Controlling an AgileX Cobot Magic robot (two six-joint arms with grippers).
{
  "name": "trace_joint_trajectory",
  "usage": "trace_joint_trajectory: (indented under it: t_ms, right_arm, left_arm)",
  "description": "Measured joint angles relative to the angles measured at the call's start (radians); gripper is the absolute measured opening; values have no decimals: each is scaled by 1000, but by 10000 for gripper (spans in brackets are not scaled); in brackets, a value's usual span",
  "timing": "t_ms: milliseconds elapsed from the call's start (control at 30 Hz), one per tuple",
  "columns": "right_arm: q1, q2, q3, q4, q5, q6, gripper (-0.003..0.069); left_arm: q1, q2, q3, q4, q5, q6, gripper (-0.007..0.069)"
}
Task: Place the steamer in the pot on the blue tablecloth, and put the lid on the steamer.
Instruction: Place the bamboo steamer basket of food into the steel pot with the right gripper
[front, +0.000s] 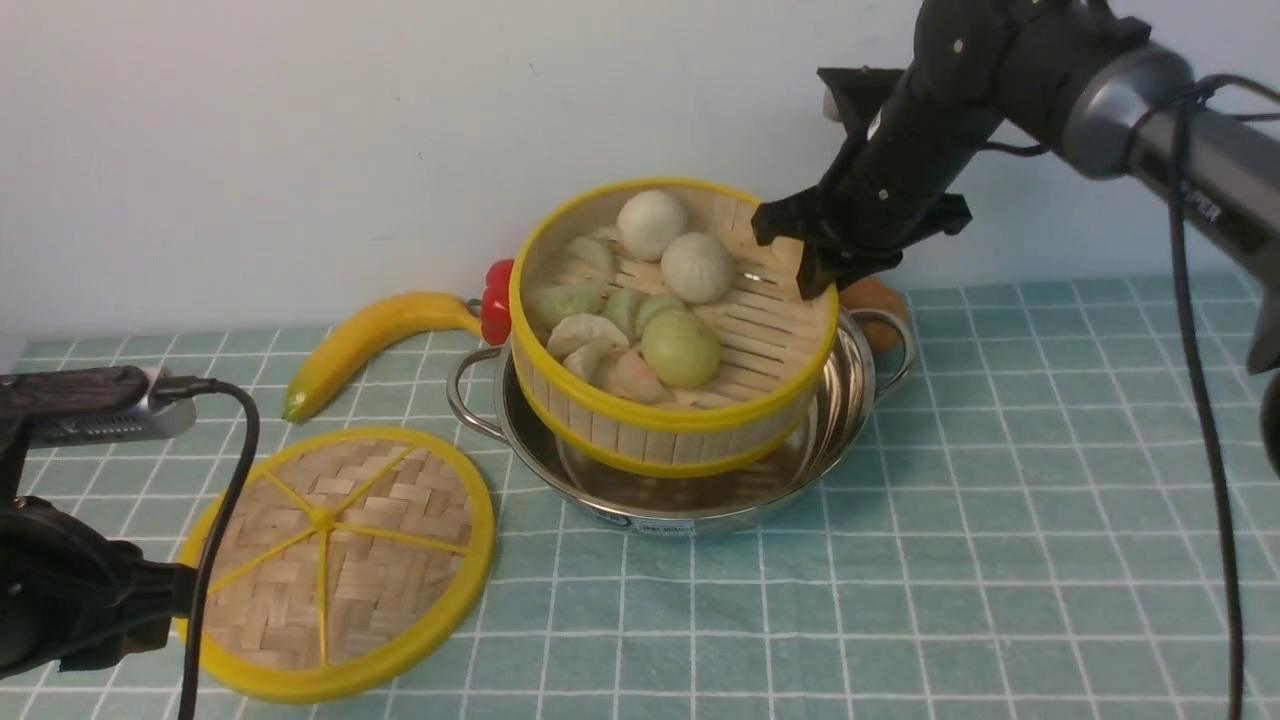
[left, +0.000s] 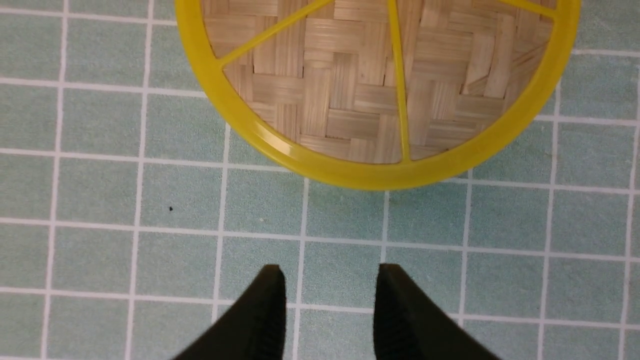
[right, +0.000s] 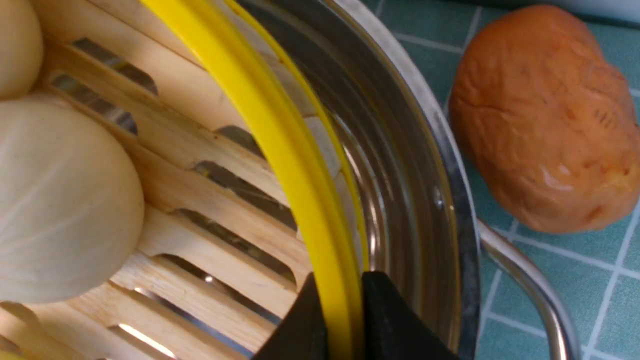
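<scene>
Front view: the steamer (front: 640, 435), loaded with buns and dumplings, hangs tilted with its low edge inside the pot (front: 700, 505) on the blue tablecloth (front: 950, 560); seating appears incomplete. The right gripper (front: 805, 268) meets its rim at 2 o'clock. The lid (front: 340, 560) lies flat at 8 o'clock of the pot, not yet placed.

Left wrist view: the left gripper (left: 330, 305) is empty, jaws apart, just short of the lid's rim.

Right wrist view: only here is the clamp confirmed, jaws pinched on the steamer's yellow rim. A brownish potato (right: 545, 120) lies beyond the pot.

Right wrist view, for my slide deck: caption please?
Right gripper clamped on the yellow rim of the steamer inside the pot, an orange lump beside it.
</scene>
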Motion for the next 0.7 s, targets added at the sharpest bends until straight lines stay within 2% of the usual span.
trace_joint_trajectory:
  t_ms: [267,700]
  right_arm:
    - [0,61,-1,-33,-1,2,76]
    - [0,108,-4,-18,-8,11,76]
  left_arm:
    - [0,0,0,0,-6,2,243]
    - [0,0,0,0,-6,2,243]
